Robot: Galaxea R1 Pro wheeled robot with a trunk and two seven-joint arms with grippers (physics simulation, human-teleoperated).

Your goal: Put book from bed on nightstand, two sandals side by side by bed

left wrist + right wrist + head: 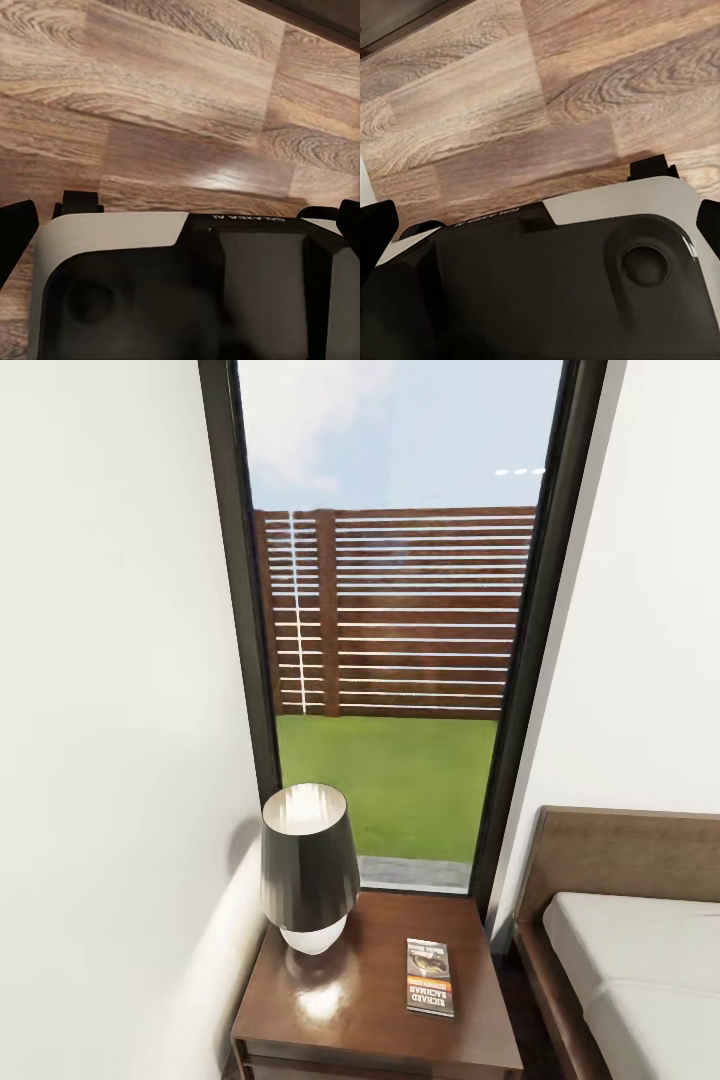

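Now book (pixel 430 977) flat on nightstand (pixel 370 1010), cover reading "RICHARD BACHMAN"; gripper states unclear.

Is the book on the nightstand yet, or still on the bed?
On the nightstand: the book lies flat on its top, beside the lamp.
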